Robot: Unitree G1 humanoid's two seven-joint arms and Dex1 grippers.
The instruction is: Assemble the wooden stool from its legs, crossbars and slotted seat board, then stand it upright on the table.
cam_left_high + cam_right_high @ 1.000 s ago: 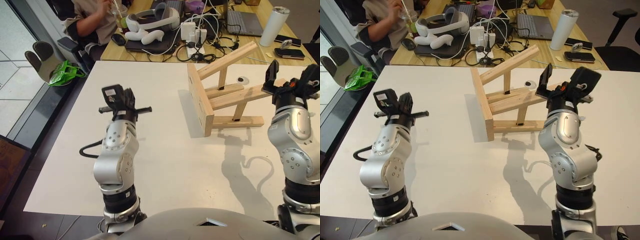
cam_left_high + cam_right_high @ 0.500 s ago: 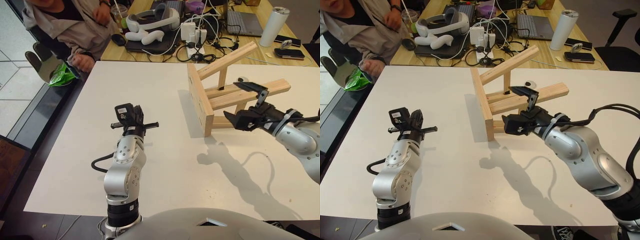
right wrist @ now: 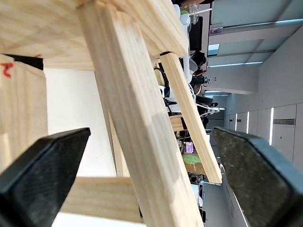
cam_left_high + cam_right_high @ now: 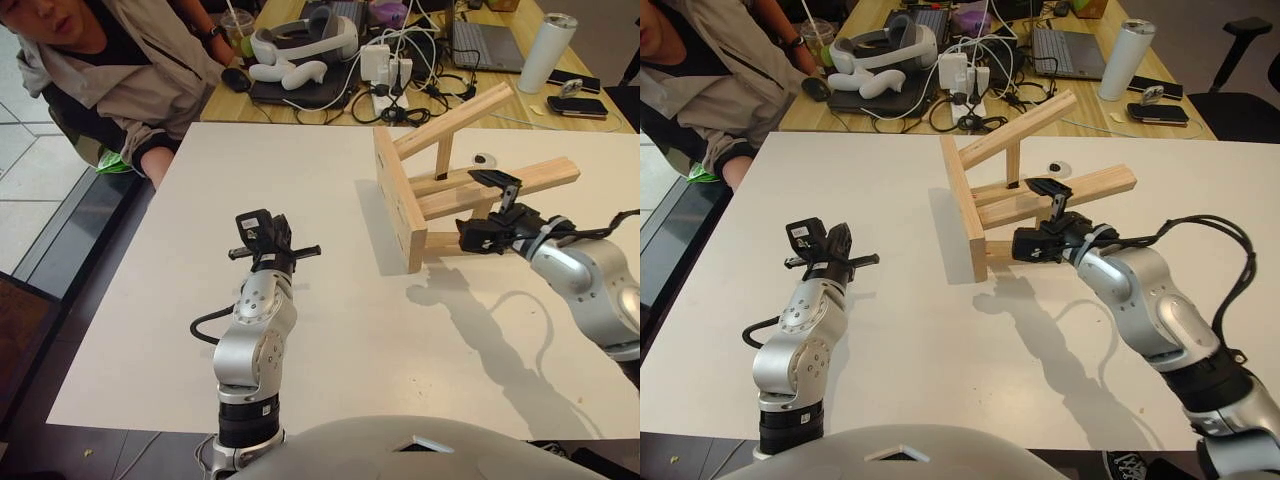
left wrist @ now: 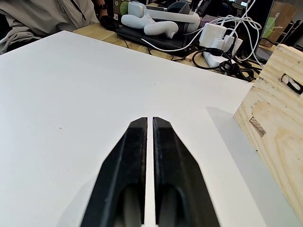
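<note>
Stool is lying on its side on the white table, over toward the far right part from where I'm sitting. The slotted seat board stands on edge with its flat face toward my left arm, and the legs stick out sideways to the right: 1 leg angles up toward the back and a lower one rests flat on the table. It looks put together, just not upright. My right gripper is in among the legs with the claw spread wide, and in the right wrist view there's 1 pad on each side of a wooden bar, with space showing on both sides, so it's released and not squeezing anything. My left gripper sits above bare table well to the left of the stool, fingers pinched together with only a thin slit between them, holding nothing. Behind the table there's a wooden desk with a white headset, a tangle of chargers and cables, and a white tumbler.
</note>
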